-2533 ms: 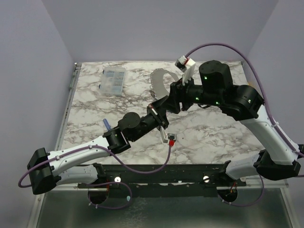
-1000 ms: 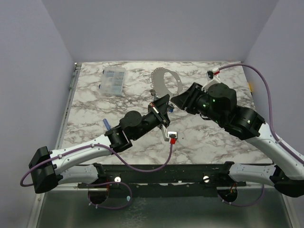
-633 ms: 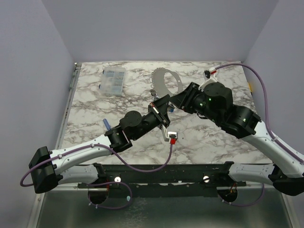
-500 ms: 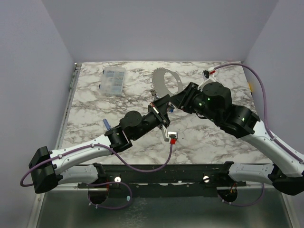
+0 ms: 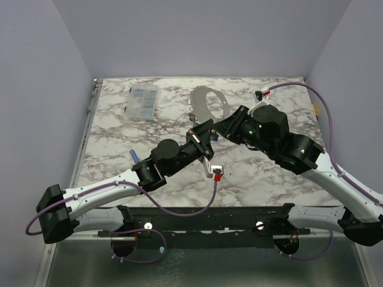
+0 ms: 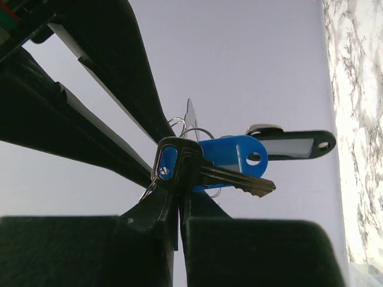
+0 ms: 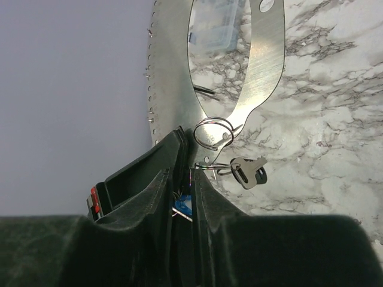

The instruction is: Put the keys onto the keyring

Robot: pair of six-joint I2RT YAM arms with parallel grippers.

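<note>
**Keys (image 6: pixel 209 170) held off the surface (image 5: pixel 119 137)**

A dark-headed metal key with blue and black plastic tags on thin wire loops is clamped in the left hand (image 6: pixel 178 200). The right hand (image 7: pixel 182 188) is narrowed to a slit at the bunch, but I cannot tell whether it grips. The large flat grey metal keyring (image 7: pixel 170 72) is held up at the left hand's fingertips, above the marbled surface.
</note>
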